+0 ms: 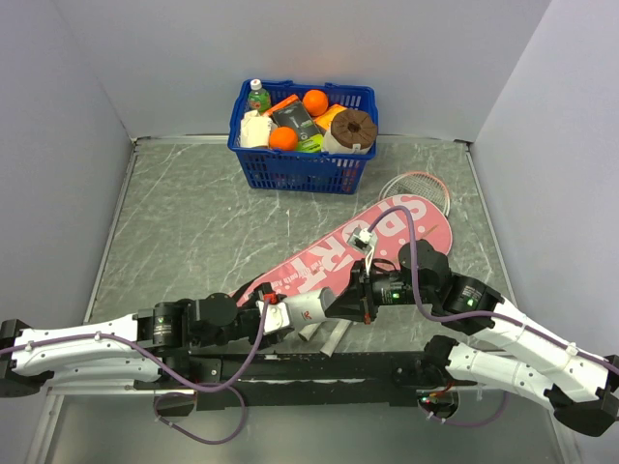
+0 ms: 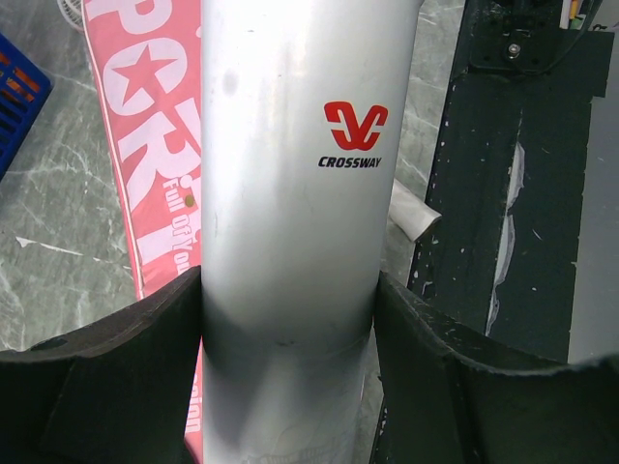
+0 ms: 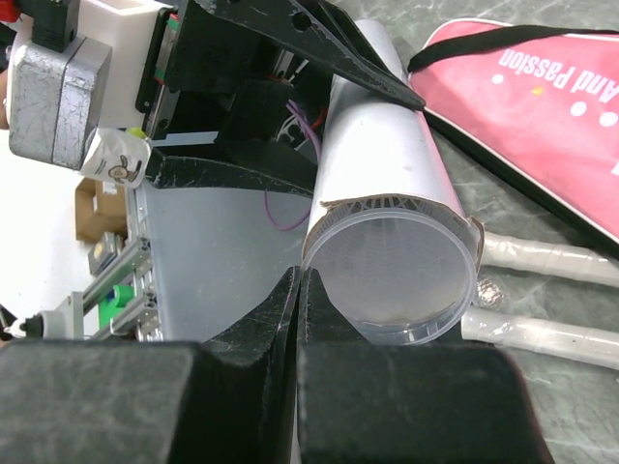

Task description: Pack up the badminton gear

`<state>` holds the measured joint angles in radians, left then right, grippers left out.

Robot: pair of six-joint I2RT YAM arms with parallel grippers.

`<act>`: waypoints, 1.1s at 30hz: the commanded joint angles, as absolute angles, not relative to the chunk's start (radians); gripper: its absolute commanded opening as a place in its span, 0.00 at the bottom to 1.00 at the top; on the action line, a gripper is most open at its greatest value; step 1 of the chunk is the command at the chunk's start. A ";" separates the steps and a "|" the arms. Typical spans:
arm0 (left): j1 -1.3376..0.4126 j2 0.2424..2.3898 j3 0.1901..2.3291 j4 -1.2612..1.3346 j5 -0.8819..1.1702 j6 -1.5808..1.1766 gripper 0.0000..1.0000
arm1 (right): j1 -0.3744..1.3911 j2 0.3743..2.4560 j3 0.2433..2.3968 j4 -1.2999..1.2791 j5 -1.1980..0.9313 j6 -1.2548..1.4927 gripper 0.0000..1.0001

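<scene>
Left tool (image 2: 288,338): clamped round the white Crossway tube (image 2: 300,193), a finger on each side of its barrel, holding it lifted off the bench (image 1: 184,232) near the arm bases.
Why held so: the tube lies roughly level with one end turned toward the other arm, so that end can be worked on.
Right tool (image 3: 298,290): clenched on nothing, its tips right at the rim of the tube's translucent end cap (image 3: 392,275); whether they touch it I cannot tell.
Tube contents: hidden behind the cloudy cap.
SPORT cover (image 1: 358,246): flat and slantwise on the bench, narrow end toward the arms.
Rackets: a racket head (image 1: 416,184) shows past the cover's wide end; two white racket handles (image 3: 542,256) lie on the bench below the tube.
Blue basket (image 1: 300,169): at the far edge, well apart.
Stage, as I judge: tube being closed or opened; packing unfinished.
</scene>
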<state>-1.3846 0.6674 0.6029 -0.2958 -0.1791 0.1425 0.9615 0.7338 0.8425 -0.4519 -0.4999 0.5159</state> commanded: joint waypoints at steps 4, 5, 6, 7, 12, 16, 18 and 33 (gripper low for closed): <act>-1.388 0.664 0.614 -0.192 -0.153 0.143 0.01 | 0.986 0.726 0.818 -0.354 -0.535 0.525 0.00; -1.388 0.666 0.614 -0.193 -0.150 0.141 0.01 | 0.986 0.729 0.813 -0.347 -0.535 0.523 0.00; -1.388 0.667 0.615 -0.192 -0.150 0.141 0.01 | 0.988 0.729 0.811 -0.344 -0.538 0.520 0.00; -1.388 0.667 0.615 -0.190 -0.149 0.141 0.01 | 0.988 0.730 0.810 -0.341 -0.537 0.514 0.00; -1.388 0.664 0.617 -0.192 -0.130 0.140 0.01 | 0.988 0.738 0.802 -0.313 -0.543 0.495 0.00; -1.388 0.657 0.615 -0.189 -0.135 0.138 0.01 | 0.989 0.750 0.802 -0.299 -0.568 0.497 0.00; -1.388 0.655 0.614 -0.189 -0.133 0.138 0.01 | 0.991 0.747 0.796 -0.290 -0.583 0.500 0.00; -1.390 0.612 0.614 -0.178 -0.117 0.137 0.01 | 0.996 0.733 0.637 -0.020 -0.640 0.640 0.57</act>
